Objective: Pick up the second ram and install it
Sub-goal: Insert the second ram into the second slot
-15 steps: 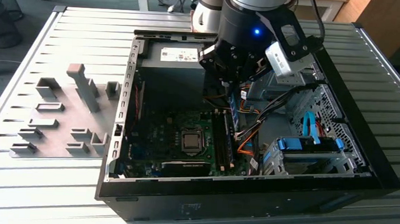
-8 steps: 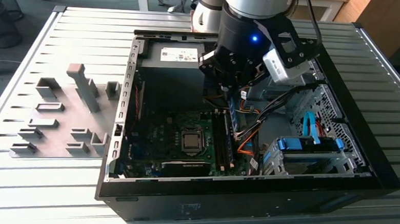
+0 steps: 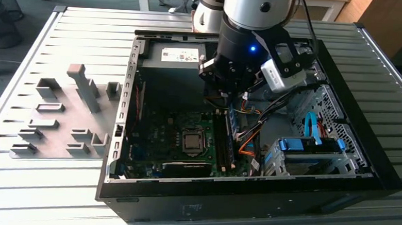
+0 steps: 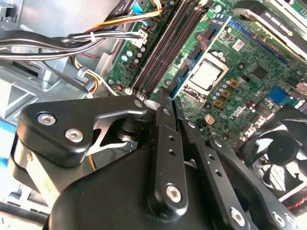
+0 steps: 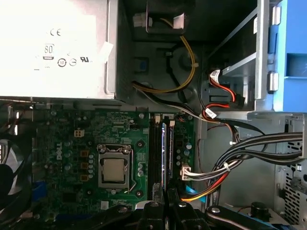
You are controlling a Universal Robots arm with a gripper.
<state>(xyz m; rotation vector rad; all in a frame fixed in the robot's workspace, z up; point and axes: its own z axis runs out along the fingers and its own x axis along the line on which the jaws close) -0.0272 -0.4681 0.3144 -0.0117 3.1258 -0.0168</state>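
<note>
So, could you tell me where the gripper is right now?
In the exterior view, the gripper sits inside the computer case over the memory slots, on the exterior view's right of the processor socket.

This is looking like a robotics lab or workshop: an opened computer case [image 3: 364,152] is lying on a ribbed metal table [image 3: 18,180], grey fixture blocks [image 3: 56,120] are standing beside it.

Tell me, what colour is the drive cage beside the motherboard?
Silver-grey; the drive cage shows best in the exterior view, right of the motherboard.
</note>
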